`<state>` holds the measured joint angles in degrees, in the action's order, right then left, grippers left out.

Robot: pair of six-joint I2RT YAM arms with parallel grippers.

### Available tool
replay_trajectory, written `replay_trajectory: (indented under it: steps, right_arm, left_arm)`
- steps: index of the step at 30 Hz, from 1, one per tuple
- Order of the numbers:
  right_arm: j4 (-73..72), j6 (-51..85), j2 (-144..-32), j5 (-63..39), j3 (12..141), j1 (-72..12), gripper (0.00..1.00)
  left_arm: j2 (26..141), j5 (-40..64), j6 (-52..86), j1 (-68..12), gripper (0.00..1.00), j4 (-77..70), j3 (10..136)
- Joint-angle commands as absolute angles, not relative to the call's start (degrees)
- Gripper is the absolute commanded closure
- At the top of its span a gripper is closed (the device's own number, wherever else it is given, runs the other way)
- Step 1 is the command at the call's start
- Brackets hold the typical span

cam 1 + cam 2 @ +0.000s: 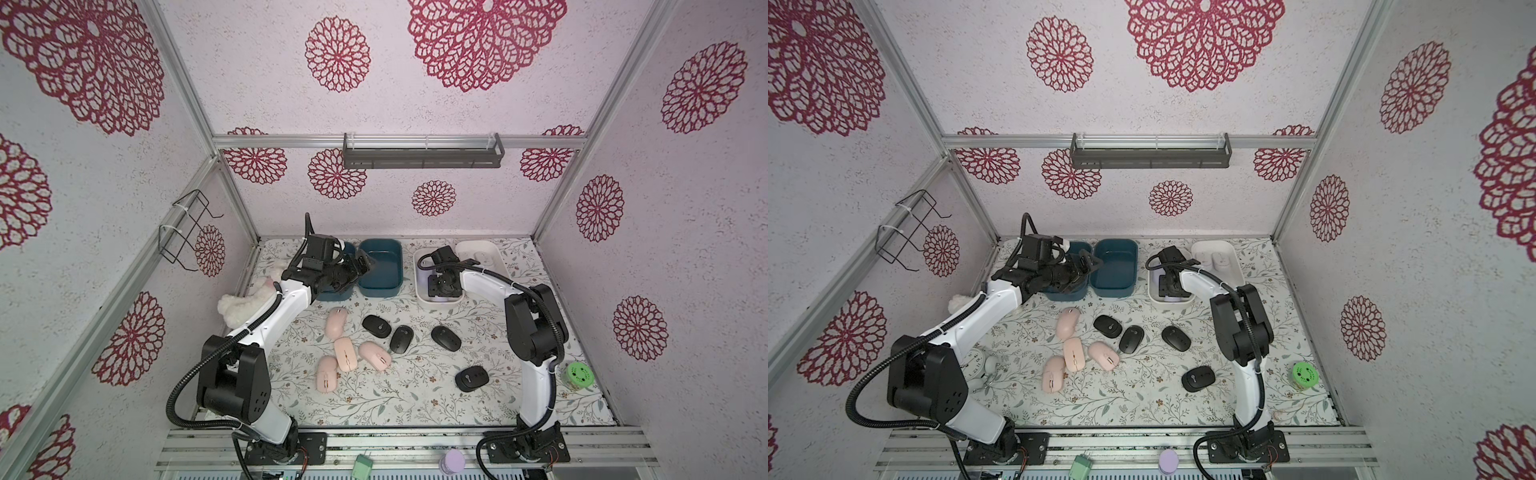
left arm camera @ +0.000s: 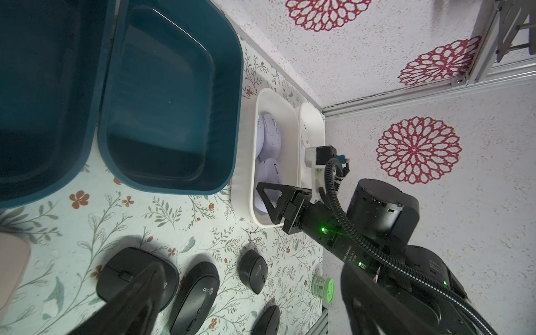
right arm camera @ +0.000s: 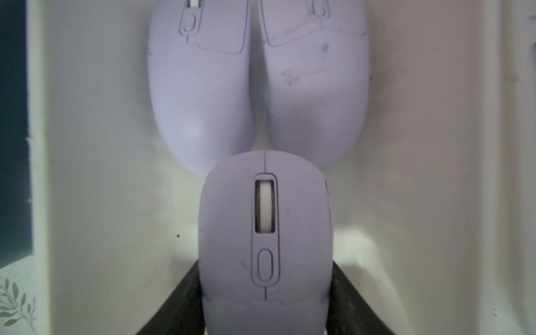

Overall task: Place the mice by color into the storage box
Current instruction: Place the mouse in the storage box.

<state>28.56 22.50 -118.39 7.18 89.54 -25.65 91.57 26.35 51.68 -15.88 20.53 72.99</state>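
The right jaws pinch a lavender mouse point(image 3: 265, 220) low inside a white box point(image 1: 419, 282), just short of two lavender mice point(image 3: 200, 101) already lying there. The left jaws hang spread and empty over the teal boxes point(image 1: 380, 291), and the one in clear view is bare. Lavender looks nearly done and the neighbouring white box point(image 1: 500, 257) seems to hold white mice, but four peach-pink mice point(image 1: 344, 353) and four black mice point(image 1: 446, 337) lie unsorted on the table point(image 1: 415, 399).
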Motion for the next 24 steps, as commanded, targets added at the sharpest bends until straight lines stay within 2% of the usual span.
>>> replay_trajectory:
  steps: [1, 13, 24]
  right_arm:
    - [28.5, 22.6, -118.4, 4.5, 92.7, -25.7, 0.47]
    - [29.7, 25.7, -122.4, -1.0, 94.8, -25.9, 0.45]
    - [29.1, 27.2, -121.3, -0.7, 95.3, -25.9, 0.32]
  left_arm:
    - [92.5, 26.6, 52.0, -16.3, 0.03, 19.5, 72.9]
    - [92.7, 26.3, 51.7, -16.3, 0.03, 20.0, 73.1]
    - [93.0, 26.3, 51.7, -16.3, 0.03, 20.2, 73.2]
